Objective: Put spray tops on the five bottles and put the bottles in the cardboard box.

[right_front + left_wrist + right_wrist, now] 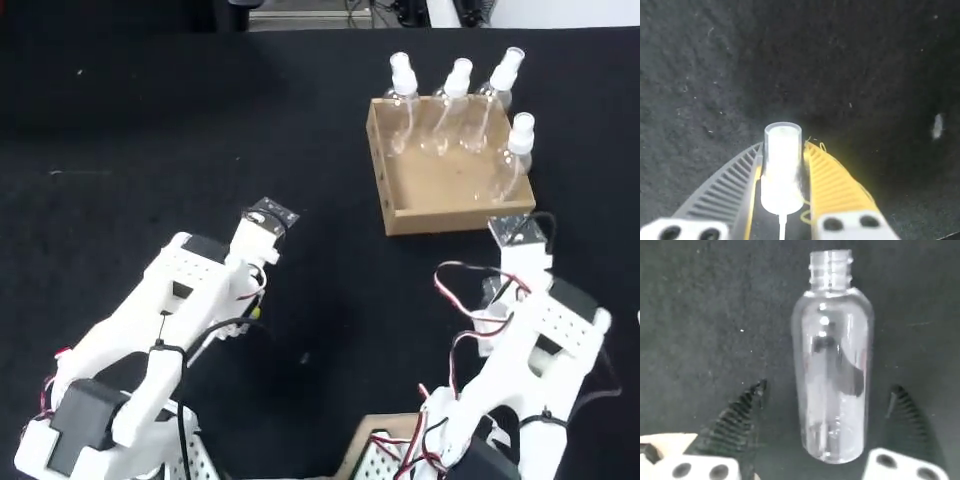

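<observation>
Left fingers clamping spray top lengthwise, right fingers spread astride flat-lying bottle, neck pointing away

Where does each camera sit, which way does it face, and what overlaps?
High view: fixed overhead, looking down on table and cardboard box; left arm and right arm show.
Left wrist view: on that wrist, looking along the left gripper, shut on a spray top.
Right wrist view: on that wrist, facing an uncapped bottle inside the open right gripper.
Shared: the black table, in all three.
</observation>
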Robot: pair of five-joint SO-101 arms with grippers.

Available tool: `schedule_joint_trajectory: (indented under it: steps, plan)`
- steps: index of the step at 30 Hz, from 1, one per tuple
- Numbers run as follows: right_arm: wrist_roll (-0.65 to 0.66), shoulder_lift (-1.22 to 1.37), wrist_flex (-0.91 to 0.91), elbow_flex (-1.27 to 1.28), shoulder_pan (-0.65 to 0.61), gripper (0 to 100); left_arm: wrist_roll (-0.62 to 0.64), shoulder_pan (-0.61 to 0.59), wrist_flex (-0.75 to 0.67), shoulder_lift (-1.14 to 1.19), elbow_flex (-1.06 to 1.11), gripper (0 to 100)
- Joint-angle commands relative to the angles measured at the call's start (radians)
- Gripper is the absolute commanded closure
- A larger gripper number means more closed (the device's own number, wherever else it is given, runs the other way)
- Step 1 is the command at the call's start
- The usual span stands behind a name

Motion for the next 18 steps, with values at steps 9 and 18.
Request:
schedule_joint_trajectory:
  steps: [9, 18]
  plan:
    - [0.089, 0.136, -0.052, -0.153, -0.051, 68.5, -0.005, 0.016, 0.008, -0.041, -0.012, 96]
    - [0.101, 0.367, -0.044, -0.219, -0.077, 72.6, -0.003, 0.018, 0.008, -0.041, -0.015, 96]
